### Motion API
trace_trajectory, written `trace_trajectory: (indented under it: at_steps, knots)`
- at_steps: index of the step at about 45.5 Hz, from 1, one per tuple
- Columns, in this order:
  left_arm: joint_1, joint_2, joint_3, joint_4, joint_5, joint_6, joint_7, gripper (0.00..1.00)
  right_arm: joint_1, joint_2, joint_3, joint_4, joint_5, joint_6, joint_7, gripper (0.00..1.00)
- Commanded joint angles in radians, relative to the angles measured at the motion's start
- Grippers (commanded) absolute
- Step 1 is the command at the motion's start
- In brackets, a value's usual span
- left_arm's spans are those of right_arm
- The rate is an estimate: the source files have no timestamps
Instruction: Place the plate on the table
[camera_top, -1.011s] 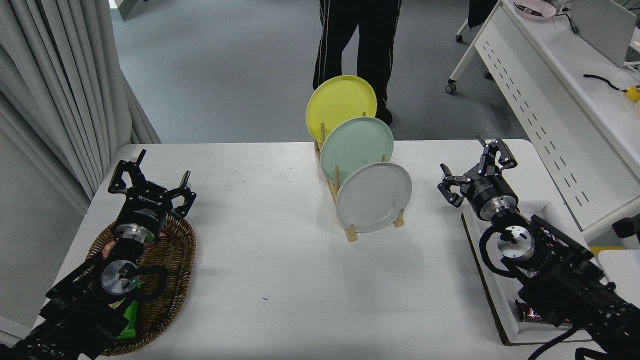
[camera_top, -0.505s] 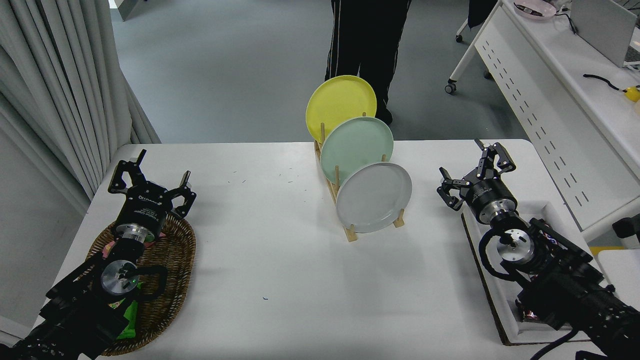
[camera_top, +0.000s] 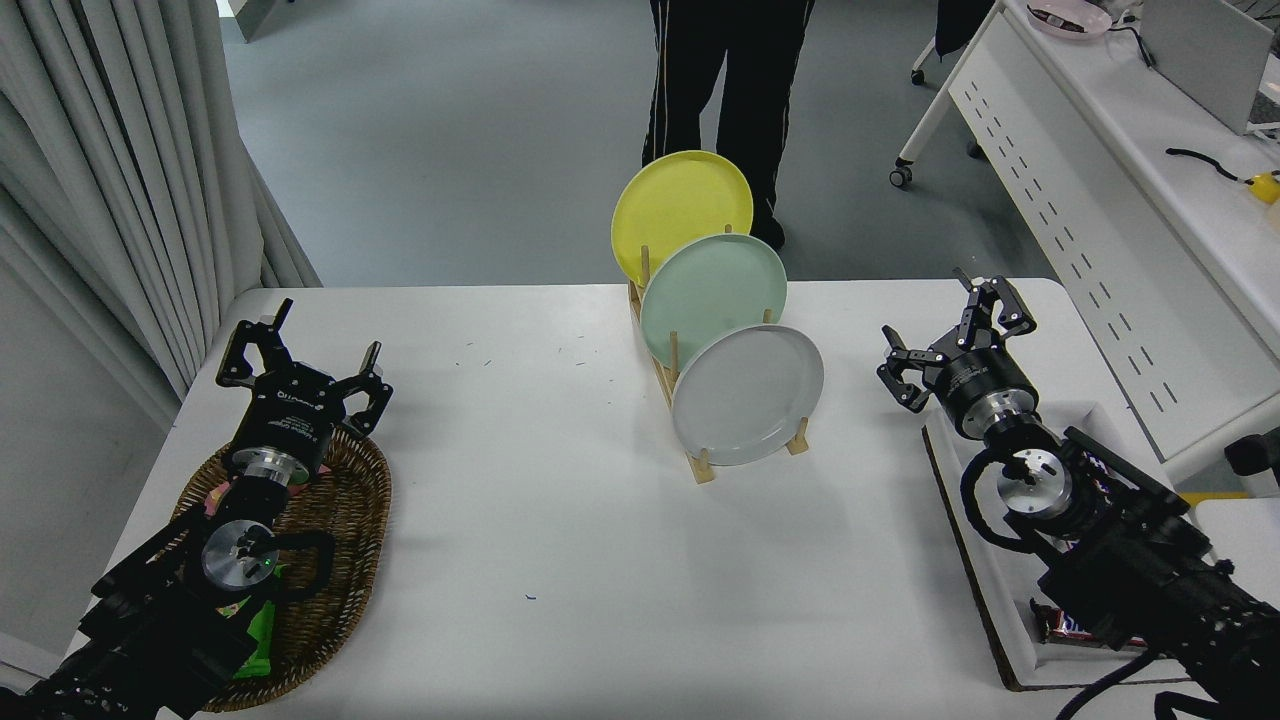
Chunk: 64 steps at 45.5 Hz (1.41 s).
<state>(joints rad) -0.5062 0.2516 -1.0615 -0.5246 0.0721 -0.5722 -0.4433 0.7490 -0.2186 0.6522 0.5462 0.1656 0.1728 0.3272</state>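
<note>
The light grey plate (camera_top: 748, 394) stands on edge in the front slot of a wooden rack (camera_top: 700, 455) on the white table (camera_top: 560, 560). Behind it in the rack stand a mint green plate (camera_top: 712, 290) and a yellow plate (camera_top: 680, 205). My right gripper (camera_top: 950, 335) is open and empty, to the right of the grey plate and apart from it. My left gripper (camera_top: 300, 360) is open and parked at the lower left over a wicker basket (camera_top: 340, 560).
A white tray (camera_top: 1000, 590) with snack bars lies under my right arm at the table's right edge. A person's legs (camera_top: 730, 70) stand beyond the far side. A white desk (camera_top: 1120, 170) stands at the right.
My right gripper shifted slightly left and down, then came back to about where it was. The person behind the table shifted a little. The plates have not moved.
</note>
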Motion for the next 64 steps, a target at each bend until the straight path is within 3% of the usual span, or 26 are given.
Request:
trace_trajectory:
  at_steps: [1,12,25,38,48,58,64]
  knots:
    - [0.000,0.000,0.000,0.000,0.000,0.000,0.000,1.00,0.065,-0.057,-0.218,0.032,0.175,-0.006,-0.004,0.99]
    - [0.000,0.000,0.000,0.000,0.000,0.000,0.000,1.00,0.164,-0.217,-0.531,0.254,0.371,-0.006,-0.004,1.00]
    - [0.000,0.000,0.000,0.000,0.000,0.000,0.000,1.00,0.337,-0.358,-0.749,0.451,0.459,-0.061,-0.004,1.00]
    - [0.000,0.000,0.000,0.000,0.000,0.000,0.000,1.00,0.501,-0.323,-0.938,0.508,0.580,-0.101,-0.007,0.99]
    - [0.000,0.000,0.000,0.000,0.000,0.000,0.000,1.00,0.589,-0.246,-1.060,0.512,0.578,-0.113,-0.019,1.00]
    - [0.000,0.000,0.000,0.000,0.000,0.000,0.000,1.00,0.576,-0.206,-1.036,0.509,0.572,-0.122,-0.209,1.00]
    - [0.000,0.000,0.000,0.000,0.000,0.000,0.000,1.00,0.578,-0.188,-1.004,0.502,0.528,-0.139,-0.244,0.99]
